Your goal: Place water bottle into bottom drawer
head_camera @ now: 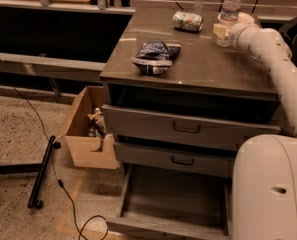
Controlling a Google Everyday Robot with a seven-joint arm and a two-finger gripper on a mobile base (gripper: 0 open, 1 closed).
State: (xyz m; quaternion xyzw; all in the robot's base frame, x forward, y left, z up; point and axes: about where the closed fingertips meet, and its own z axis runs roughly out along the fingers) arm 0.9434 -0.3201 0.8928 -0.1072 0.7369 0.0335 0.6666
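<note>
The water bottle (231, 1), clear with a white cap, stands upright at the back right of the cabinet top. My gripper (220, 32) is at the end of the white arm (273, 59), down at the bottle's lower part, on its left side and touching or almost touching it. The bottle's base shows below the gripper. The bottom drawer (173, 204) is pulled out below the two upper drawers, and its bare grey floor shows.
A crushed green-white can (187, 21) lies left of the bottle. A dark snack bag (155, 57) lies mid-top. An open cardboard box (85, 131) stands left of the cabinet. A black stand (42, 171) and a cable lie on the floor. My white base (270, 189) is at the lower right.
</note>
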